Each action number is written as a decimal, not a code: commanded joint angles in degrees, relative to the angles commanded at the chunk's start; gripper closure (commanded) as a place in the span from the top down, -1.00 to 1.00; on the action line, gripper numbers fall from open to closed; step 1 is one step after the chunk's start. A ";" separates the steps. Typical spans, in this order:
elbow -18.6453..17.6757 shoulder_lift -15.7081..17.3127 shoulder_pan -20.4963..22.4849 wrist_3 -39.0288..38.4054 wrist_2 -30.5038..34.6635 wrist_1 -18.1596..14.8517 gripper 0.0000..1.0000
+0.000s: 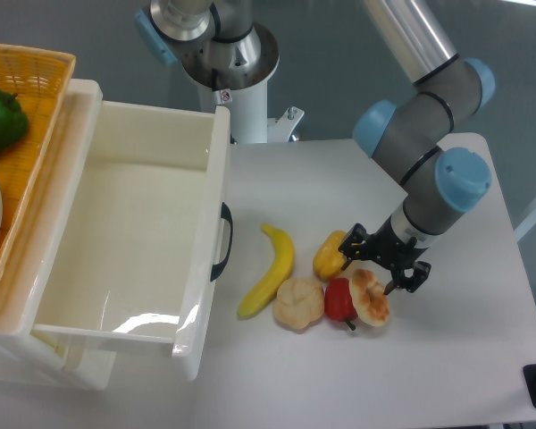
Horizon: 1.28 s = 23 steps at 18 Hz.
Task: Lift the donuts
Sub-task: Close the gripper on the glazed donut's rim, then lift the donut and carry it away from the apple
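On the white bench (447,357), the donuts (370,298) lie as one cream ring with orange-brown toasted blotches, tilted up a little and leaning against the red pepper (339,300) on the side away from the tub. The gripper (375,264) hangs just above the upper edge of that pastry, its jaws spread, with one dark finger near the yellow pepper (332,254) and the other out past the pastry's far rim toward the open bench; nothing is held between them, and whether a fingertip touches the pastry cannot be told from this view. The arm (429,134) reaches down from the upper right, grey links with light blue joint caps, its wrist bent over the cluster of toy food. The yellow pepper sits just behind the red pepper, and a pale bread roll (299,302) rests against the red pepper on the tub side. A banana (272,270) lies beside the roll, curving from near the tub's handle down toward the roll. A large white tub (125,232) with a dark handle takes up the left of the bench, and beyond it a woven orange basket (27,80) holds a green pepper (0,118). The robot's base column (232,71) stands at the back edge of the bench.
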 joint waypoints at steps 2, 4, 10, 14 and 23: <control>0.09 -0.17 0.09 0.00 -0.36 0.00 -0.05; 0.09 -0.26 0.09 0.00 -0.18 0.00 -0.38; 1.14 0.17 0.53 0.53 0.43 0.26 -1.00; 2.28 0.44 0.79 0.61 0.43 0.35 -1.00; 10.18 -1.05 1.41 10.87 12.03 -0.26 -1.00</control>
